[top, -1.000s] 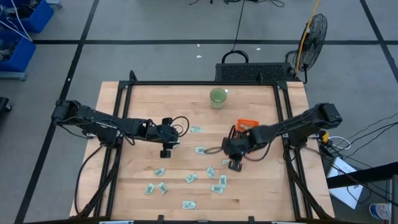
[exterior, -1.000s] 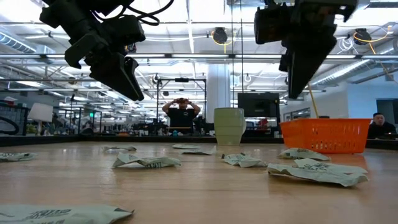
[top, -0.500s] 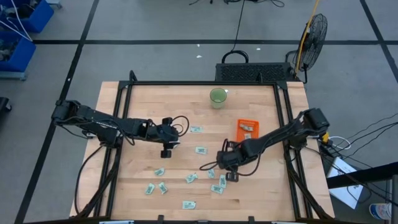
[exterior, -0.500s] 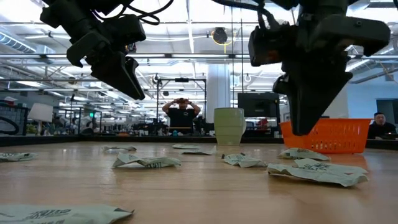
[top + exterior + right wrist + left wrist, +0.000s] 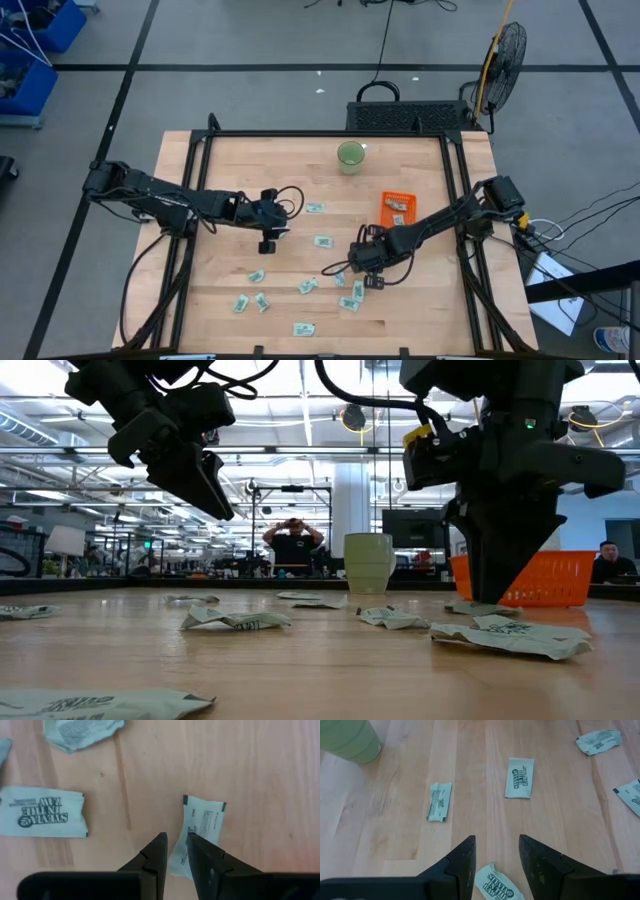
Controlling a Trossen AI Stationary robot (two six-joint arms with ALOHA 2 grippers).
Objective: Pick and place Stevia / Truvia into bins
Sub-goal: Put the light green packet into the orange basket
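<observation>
Several pale green and white Stevia sachets (image 5: 307, 286) lie flat on the wooden table, most of them toward the near edge. The orange bin (image 5: 397, 208) stands right of centre with a few sachets in it. My right gripper (image 5: 372, 281) is down at table height in the low view (image 5: 497, 595). Its fingers stand narrowly open over the near end of one sachet (image 5: 202, 822). My left gripper (image 5: 267, 244) hangs open and empty above the table's middle (image 5: 205, 490), over another sachet (image 5: 495, 885). My right gripper points down at the sachet's near end (image 5: 176, 861), which shows in the narrow gap between the two fingertips. The sachet lies flat on the table. Whether the fingertips touch it, I cannot tell.
A round green cup (image 5: 351, 156) stands at the far middle of the table. Other sachets lie close to the right gripper (image 5: 42, 812) and under the left one (image 5: 520, 777). Black frame rails run along the table's left and right sides. A person stands in the room behind the table.
My right gripper has gone from beside the orange bin toward the near edge and a little left, and down until its fingertips are at the table among the sachets. My left gripper has kept still.
</observation>
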